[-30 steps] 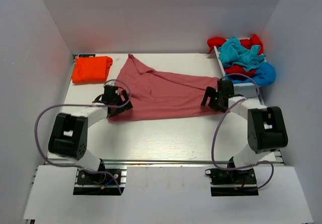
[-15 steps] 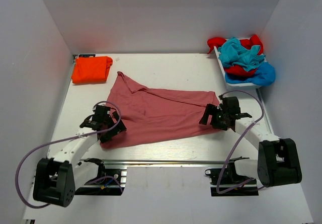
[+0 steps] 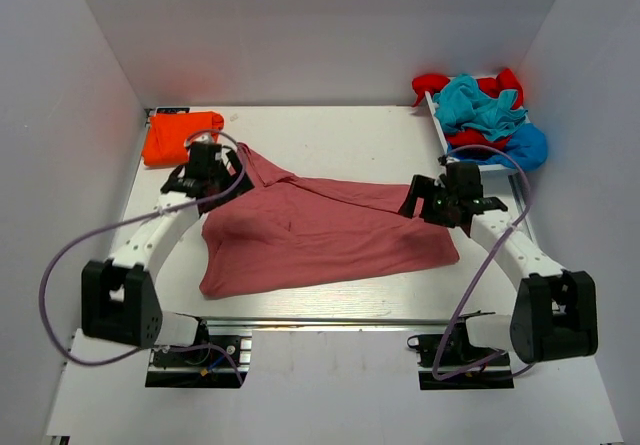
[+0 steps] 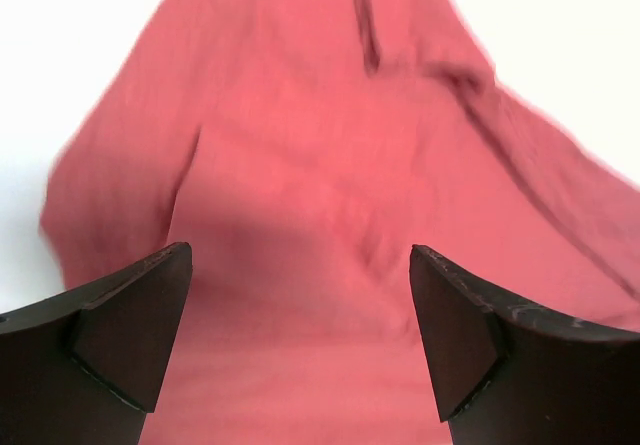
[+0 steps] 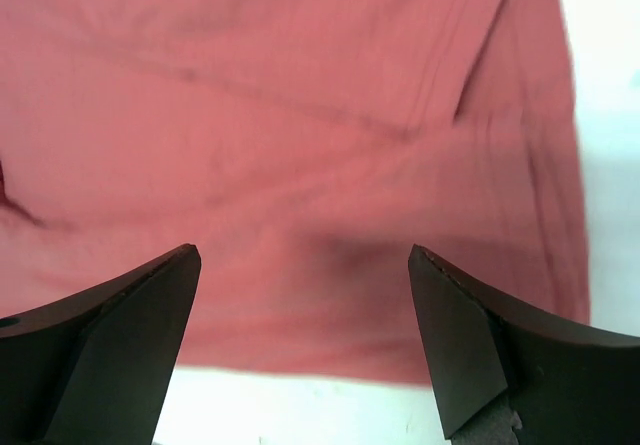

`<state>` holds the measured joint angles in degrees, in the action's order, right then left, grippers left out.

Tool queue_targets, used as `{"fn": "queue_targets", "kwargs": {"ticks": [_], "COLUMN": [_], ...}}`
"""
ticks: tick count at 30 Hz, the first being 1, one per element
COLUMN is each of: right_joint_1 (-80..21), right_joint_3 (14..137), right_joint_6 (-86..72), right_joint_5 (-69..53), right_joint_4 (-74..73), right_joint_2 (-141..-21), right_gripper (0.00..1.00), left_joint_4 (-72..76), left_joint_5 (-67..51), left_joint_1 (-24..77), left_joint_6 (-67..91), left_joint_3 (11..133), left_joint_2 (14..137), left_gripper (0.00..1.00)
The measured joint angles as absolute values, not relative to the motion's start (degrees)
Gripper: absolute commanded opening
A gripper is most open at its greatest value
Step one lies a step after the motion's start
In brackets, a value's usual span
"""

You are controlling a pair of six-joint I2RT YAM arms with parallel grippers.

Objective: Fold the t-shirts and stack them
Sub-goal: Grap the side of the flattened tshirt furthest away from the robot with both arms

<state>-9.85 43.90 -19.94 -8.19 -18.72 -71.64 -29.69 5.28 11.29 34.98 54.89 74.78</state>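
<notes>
A dusty pink-red t-shirt (image 3: 320, 237) lies spread across the middle of the table, one narrow end pointing to the far left. My left gripper (image 3: 220, 181) hovers open over that far-left end. In the left wrist view the left gripper (image 4: 300, 255) has only pink cloth (image 4: 300, 165) below and nothing between its fingers. My right gripper (image 3: 413, 203) is open above the shirt's far-right edge. In the right wrist view the right gripper (image 5: 303, 257) sits over the shirt's hem (image 5: 300, 345) and white table. A folded orange t-shirt (image 3: 178, 137) lies at the far left.
A white tray (image 3: 478, 169) at the far right holds a loose heap of red, teal and blue t-shirts (image 3: 482, 113). White walls close in the table on three sides. The arms' bases and a metal rail (image 3: 330, 321) run along the near edge.
The pink-red shirt has slid toward the near edge and lies flatter. My left gripper swung down to the near left, then back up to the shirt's far-left end. The right gripper moved little.
</notes>
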Motion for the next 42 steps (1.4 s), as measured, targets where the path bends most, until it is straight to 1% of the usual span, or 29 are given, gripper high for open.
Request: {"fn": "queue_targets", "kwargs": {"ticks": [6,12,16,20,25,31,34,36,38,41,42], "right_joint_1": [-9.76,-9.67,-9.30,-9.02,-9.02,-8.97,-8.97,-8.97,-8.95,-8.95,-8.95], "right_joint_3": [51.27,57.23,58.37,58.46,58.46,59.00,59.72,59.90,60.01,60.23,60.23], "right_joint_6": [-20.03,-20.34,-20.62,-20.80,-20.88,-20.86,-20.93,-20.99,-21.39,-21.76,-21.87], "right_joint_5": [-4.54,-0.14,0.91,0.91,-1.06,-5.58,-6.76,-7.01,-7.07,-7.25,-7.27], "right_joint_4": [-16.80,-16.47,-16.49,-16.53,-16.32,-14.66,-13.69,-13.17,-12.82,-12.36,-12.10], "right_joint_2": [-81.58,-91.02,-94.85,-97.27,-97.89,-98.41,-99.39,-99.68,-99.79,-99.98,-100.14], "right_gripper": [0.90,0.90,0.90,0.90,0.89,0.86,0.77,0.63,0.53,0.51,0.45], "left_joint_4": [-27.29,-24.95,-23.51,-21.43,-19.35,-17.06,-16.64,-16.62,-16.38,-15.99,-15.81], "left_joint_5": [8.64,7.14,5.37,3.97,2.74,1.98,1.85,1.72,1.39,0.60,0.38], "left_joint_1": [10.39,7.88,6.61,5.74,5.34,5.02,4.93,4.93,4.93,4.93,4.93], "left_joint_6": [31.88,29.85,28.86,27.81,26.61,25.65,25.43,25.36,25.30,25.26,25.28], "left_joint_3": [69.43,80.01,82.00,82.30,85.41,90.78,92.14,93.45,94.74,96.82,97.47], "left_joint_2": [93.17,107.33,111.72,113.43,115.37,120.57,123.09,124.79,126.37,128.42,129.05], "left_gripper": [1.00,1.00,1.00,1.00,1.00,1.00,1.00,1.00,1.00,1.00,1.00]}}
